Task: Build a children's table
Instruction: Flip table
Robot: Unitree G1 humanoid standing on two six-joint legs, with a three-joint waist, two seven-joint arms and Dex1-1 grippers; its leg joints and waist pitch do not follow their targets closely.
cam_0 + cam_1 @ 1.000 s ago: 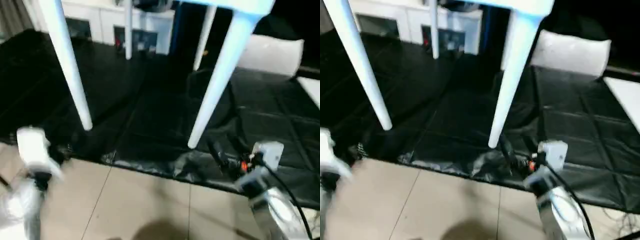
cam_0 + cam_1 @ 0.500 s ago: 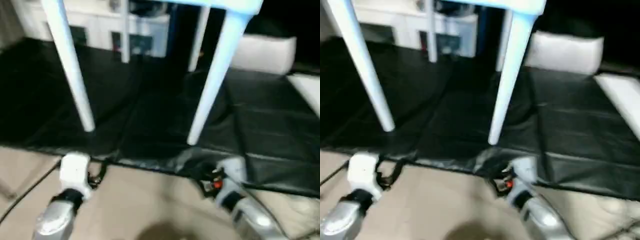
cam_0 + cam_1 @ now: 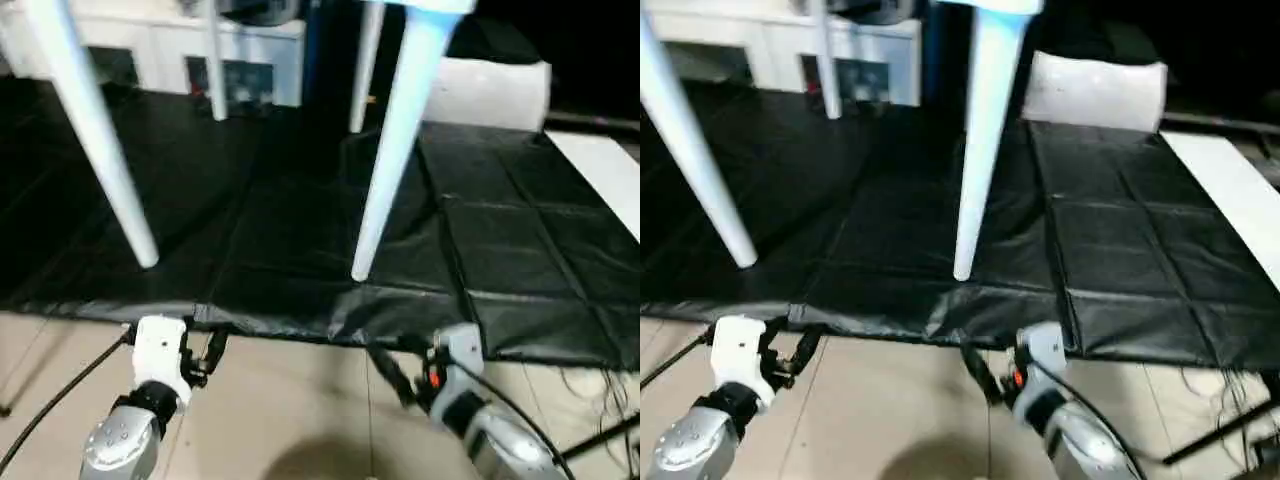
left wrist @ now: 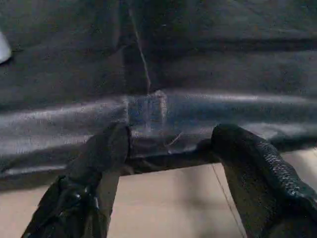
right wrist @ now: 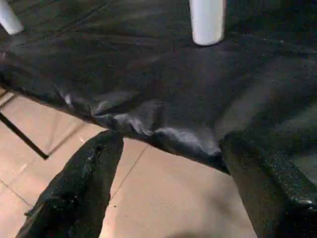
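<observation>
The children's table stands upright on the black mat, all white. Its near left leg (image 3: 97,140) and near right leg (image 3: 393,150) rest on the mat, and two far legs (image 3: 213,62) stand behind. A corner of its top (image 3: 432,4) shows high up. My left gripper (image 3: 207,356) hangs open over the tiles, just in front of the mat's front edge, holding nothing. The right gripper (image 3: 388,378) is also open and empty, over the tiles, short of the near right leg. In the right wrist view that leg's foot (image 5: 207,21) stands beyond the open fingers (image 5: 81,178).
The black mat (image 3: 500,230) covers a raised worktable ahead, and its crumpled front edge (image 4: 148,111) is above beige tiles (image 3: 290,400). A whitish bag (image 3: 487,93) lies at the back right, a white sheet (image 3: 600,170) at the right edge, and white cabinets (image 3: 150,40) stand behind. Cables (image 3: 55,400) trail by both arms.
Both grippers have come inward toward each other and now sit low before the mat's edge. The view has shifted. The table stands as before.
</observation>
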